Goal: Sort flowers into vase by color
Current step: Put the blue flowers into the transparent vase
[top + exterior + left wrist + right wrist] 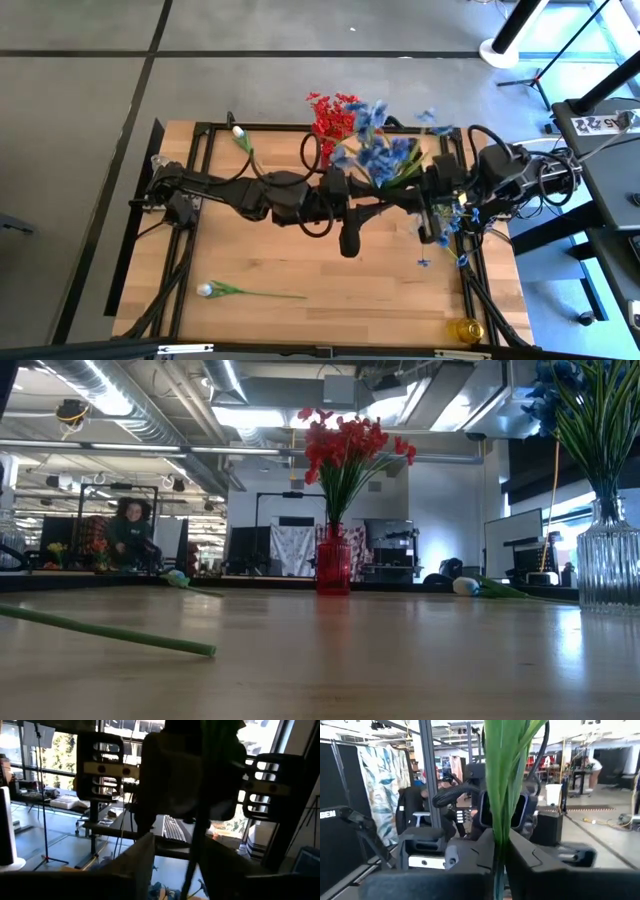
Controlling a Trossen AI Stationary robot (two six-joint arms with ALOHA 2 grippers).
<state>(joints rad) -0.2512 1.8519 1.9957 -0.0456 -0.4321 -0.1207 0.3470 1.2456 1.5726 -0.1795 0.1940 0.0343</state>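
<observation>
High view overhead; low view level with table [400, 660].

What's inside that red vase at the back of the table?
The red vase holds a bunch of red flowers, green stems fanning upward. Its tinted glass hides whatever sits at the bottom.

Both arms reaching toward table centre, right claw [500, 865] pinched on green stems, left claw [195, 845] parted.
</observation>
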